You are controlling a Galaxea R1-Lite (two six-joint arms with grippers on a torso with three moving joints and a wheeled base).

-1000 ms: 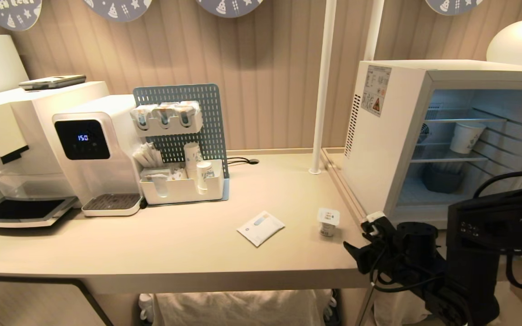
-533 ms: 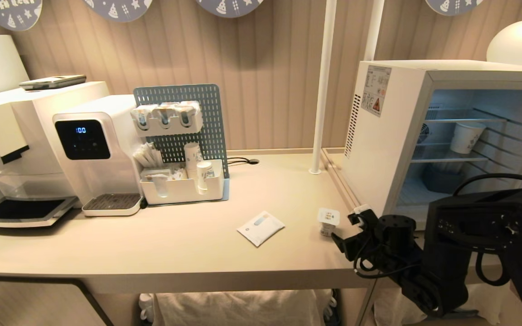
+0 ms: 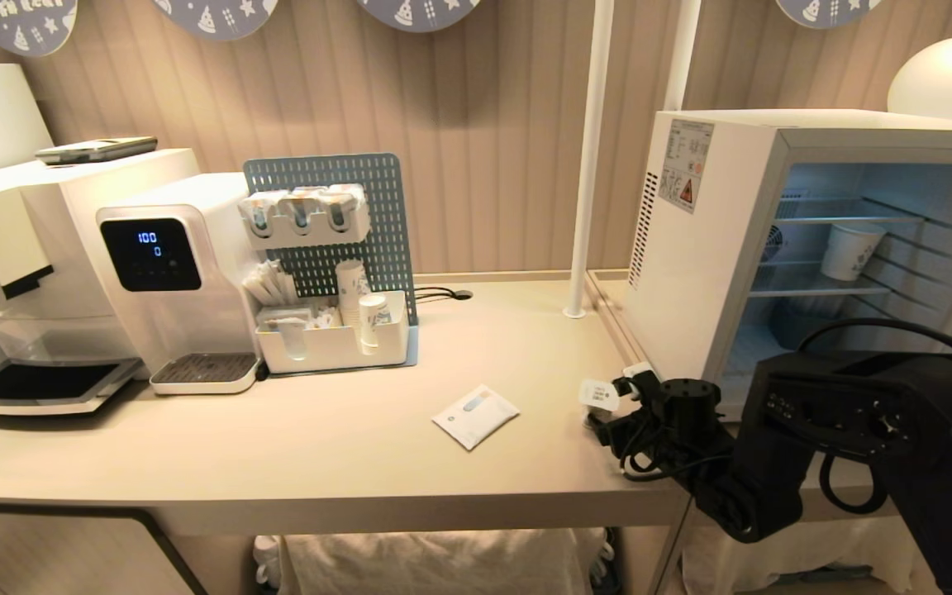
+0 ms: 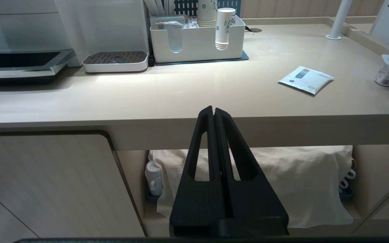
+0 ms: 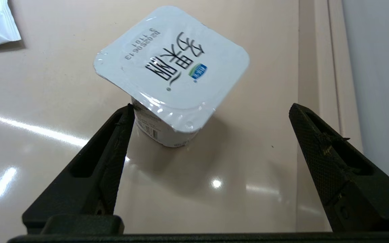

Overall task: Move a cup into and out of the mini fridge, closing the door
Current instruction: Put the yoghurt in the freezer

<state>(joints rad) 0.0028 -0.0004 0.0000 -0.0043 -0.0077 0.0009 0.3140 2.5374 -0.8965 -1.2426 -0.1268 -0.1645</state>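
The cup [image 3: 597, 393] [image 5: 172, 64] [image 4: 388, 69], a small white tub with a square foil lid, stands upright on the beige table near the mini fridge's front corner. My right gripper [image 3: 615, 406] [image 5: 211, 108] is open just in front of it, pointing nearly level, tilted slightly down. One fingertip [image 5: 127, 113] is right beside the tub's body; I cannot tell whether it touches. The other fingertip [image 5: 297, 113] stands well clear. The mini fridge [image 3: 707, 248] stands open, lit inside; its door is out of view. My left gripper [image 4: 213, 109] is shut and parked below the table's front edge.
A white sachet [image 3: 476, 416] lies left of the cup. A raised ledge [image 3: 621, 339] and a white pole [image 3: 587, 165] separate table and fridge. A paper cup [image 3: 852, 250] sits on a fridge shelf. A water dispenser [image 3: 170, 273] and a cup organiser [image 3: 335, 343] stand at the back left.
My right arm has swung left and forward from the table's corner up to the cup. Its fingers have spread wider. The cup has not moved.
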